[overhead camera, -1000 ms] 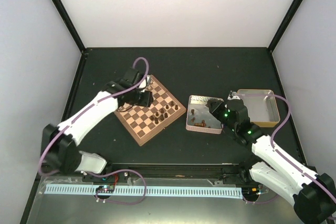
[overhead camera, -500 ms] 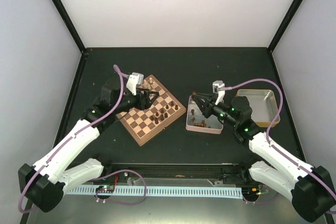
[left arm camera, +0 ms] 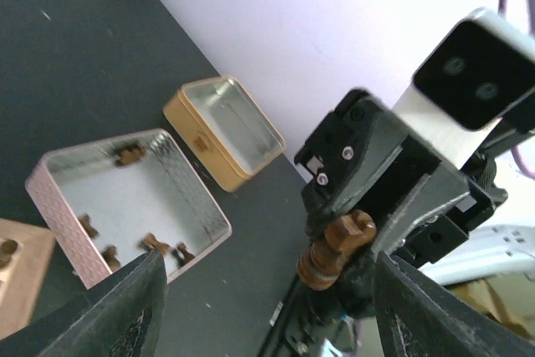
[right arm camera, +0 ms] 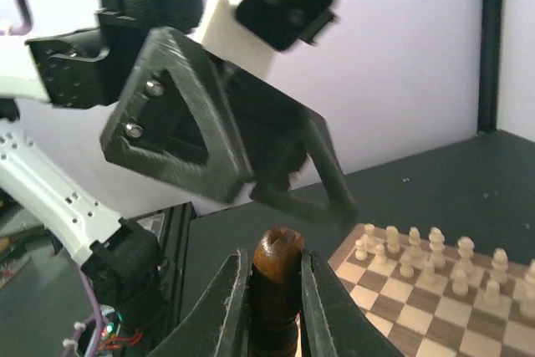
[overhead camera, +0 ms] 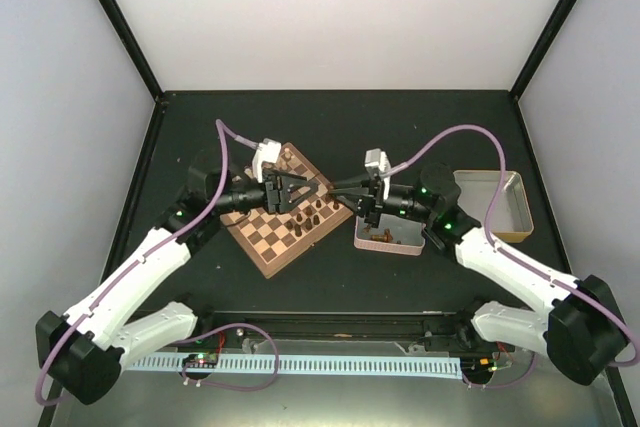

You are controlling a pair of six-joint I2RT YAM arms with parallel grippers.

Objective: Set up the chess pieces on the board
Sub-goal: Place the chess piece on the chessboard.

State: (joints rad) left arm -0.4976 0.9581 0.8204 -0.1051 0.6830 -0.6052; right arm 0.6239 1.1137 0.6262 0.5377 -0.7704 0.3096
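Two grippers face each other tip to tip above the right corner of the board (overhead camera: pixel 262 243), and the coming move turns on the line between them. The right gripper (overhead camera: pixel 338 190) is clamped narrow on one dark piece (right arm camera: pixel 277 277), pinching its stem so that the rounded head pokes out beside the fingertips. The piece's long axis runs across those fingers. From the top view I judge it roughly upright rather than level.

The left gripper stands wide with nothing between its fingers. Its mouth is turned toward the piece and is just short of it. In its own wrist view the piece sits a little right of the middle of the gap. A handover looks the likely step. The left would have to close across the exposed head or collar, square to that axis, before the right lets go.

The piece is glossy dark brown turned wood with a ringed collar under a knobby top; which rank it is I cannot tell. Other dark pieces (overhead camera: pixel 310 215) stand on the board near its right edge. More lie in the tin (overhead camera: pixel 385 246) just beside the board. Pale pieces (right arm camera: pixel 435 257) stand in rows on it.
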